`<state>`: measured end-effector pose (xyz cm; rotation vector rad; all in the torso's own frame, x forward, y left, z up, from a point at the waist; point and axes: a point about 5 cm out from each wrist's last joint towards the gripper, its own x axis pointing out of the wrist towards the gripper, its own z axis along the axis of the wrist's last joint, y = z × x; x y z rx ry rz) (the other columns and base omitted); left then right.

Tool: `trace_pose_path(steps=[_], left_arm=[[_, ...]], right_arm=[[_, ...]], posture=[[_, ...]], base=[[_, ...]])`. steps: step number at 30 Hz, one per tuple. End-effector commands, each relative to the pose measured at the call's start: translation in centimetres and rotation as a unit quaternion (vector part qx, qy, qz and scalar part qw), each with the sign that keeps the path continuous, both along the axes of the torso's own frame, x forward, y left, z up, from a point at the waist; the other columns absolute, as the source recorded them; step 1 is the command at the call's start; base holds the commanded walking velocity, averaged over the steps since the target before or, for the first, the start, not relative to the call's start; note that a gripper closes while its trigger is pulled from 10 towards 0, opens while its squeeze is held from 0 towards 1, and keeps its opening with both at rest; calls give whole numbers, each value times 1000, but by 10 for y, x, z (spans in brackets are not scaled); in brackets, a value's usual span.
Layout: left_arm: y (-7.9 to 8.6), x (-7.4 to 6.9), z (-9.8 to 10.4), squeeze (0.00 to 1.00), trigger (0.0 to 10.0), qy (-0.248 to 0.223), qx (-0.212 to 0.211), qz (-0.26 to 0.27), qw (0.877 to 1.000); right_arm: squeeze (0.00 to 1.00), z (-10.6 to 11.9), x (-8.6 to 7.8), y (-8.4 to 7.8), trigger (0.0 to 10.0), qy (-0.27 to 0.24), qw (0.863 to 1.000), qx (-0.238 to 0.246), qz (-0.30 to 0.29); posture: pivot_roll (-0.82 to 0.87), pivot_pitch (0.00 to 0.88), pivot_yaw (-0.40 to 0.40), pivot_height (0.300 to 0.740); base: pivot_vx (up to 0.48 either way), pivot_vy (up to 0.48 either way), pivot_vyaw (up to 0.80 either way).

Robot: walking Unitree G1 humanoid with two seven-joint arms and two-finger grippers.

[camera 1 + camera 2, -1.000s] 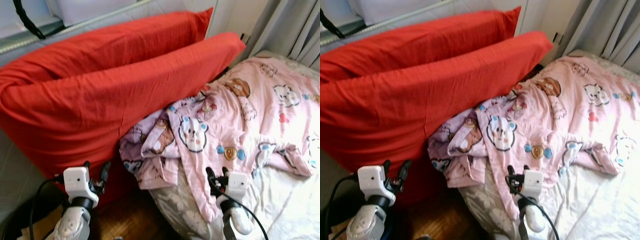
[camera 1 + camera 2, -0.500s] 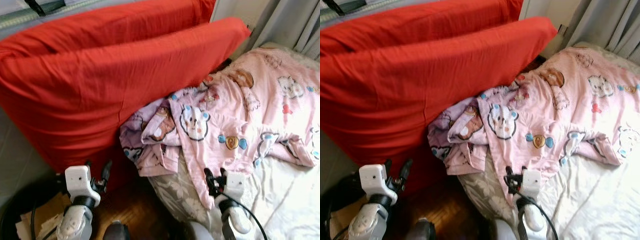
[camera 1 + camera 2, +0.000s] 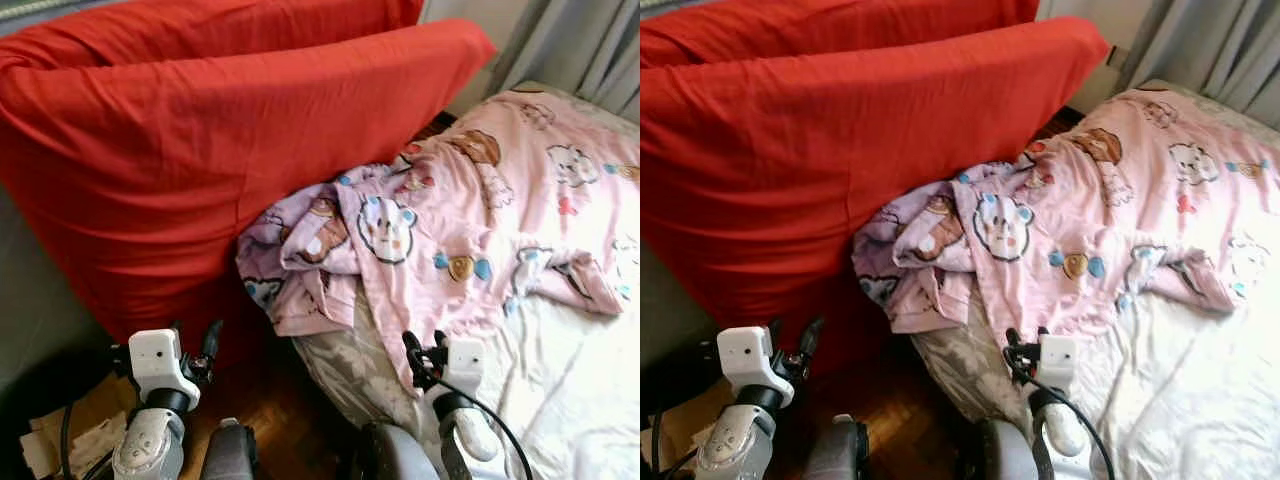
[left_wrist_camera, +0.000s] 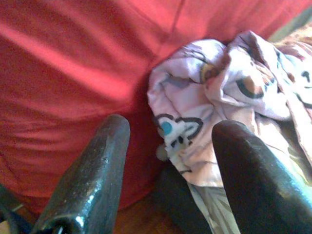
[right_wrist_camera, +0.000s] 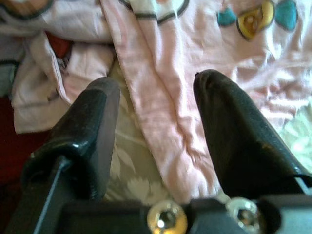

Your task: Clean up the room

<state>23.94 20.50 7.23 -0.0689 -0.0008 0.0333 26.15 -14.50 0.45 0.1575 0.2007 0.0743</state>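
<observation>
Both jaws spread as before: left gripper (image 3: 195, 345) by red cushion (image 3: 230, 150), right gripper (image 3: 422, 357) nearer pink blanket (image 3: 480, 230).

One folded red cushion (image 3: 230, 130), one pink cartoon-print blanket (image 3: 470, 220), one flowered bedsheet (image 3: 560, 390), two open grippers: left gripper (image 4: 168, 161), right gripper (image 5: 156, 126).

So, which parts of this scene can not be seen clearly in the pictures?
- Bed sheet under the pink blanket: covered by it, both eye views.
- Red cushion: top and left ends cut off by the frame edges, eye views.
- Papers in the black bin: partly hidden by the left gripper, too dark to identify.
- Right gripper: the blanket fold between its open fingers is blurred.
</observation>
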Motion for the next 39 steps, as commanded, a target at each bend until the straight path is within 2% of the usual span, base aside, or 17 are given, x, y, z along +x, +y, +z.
trace_pose_path(steps=[1,6,17,20,24,27,37,39], left_arm=[[-3,-1,-1,0,10000,5,-6,-4,1000],[-3,-1,-2,0,10000,13,-5,-6,1000],[-6,0,-2,0,10000,11,-12,-13,1000],[-6,1,-1,0,10000,10,-12,-14,1000],[-6,3,0,0,10000,10,-10,-14,1000],[-4,3,0,0,10000,9,-9,-13,1000],[-4,0,0,0,10000,13,-7,-13,1000],[-4,0,0,0,10000,13,-6,-14,1000]], right_arm=[[0,-8,-6,-2,10000,19,1000,-3,1],[0,-7,-6,-1,10000,12,1000,-1,3],[0,-14,-5,-3,10000,44,999,0,-6],[0,-12,-4,-1,10000,34,999,1,-6],[0,-13,-4,-2,10000,33,999,2,-9],[0,-15,-2,-5,10000,49,998,8,-39],[0,-14,8,-13,10000,70,994,14,-85],[0,-17,9,-14,10000,93,992,15,-89]], posture=[[127,202,-81,620],[130,202,-81,620],[132,192,-79,620],[132,184,-76,600],[135,183,-76,600],[135,191,-73,600],[138,205,-65,600],[139,207,-63,600]], base=[[0,0,0],[0,0,0],[0,0,0],[0,0,0],[0,0,0],[0,0,0],[0,0,0],[0,0,0]])
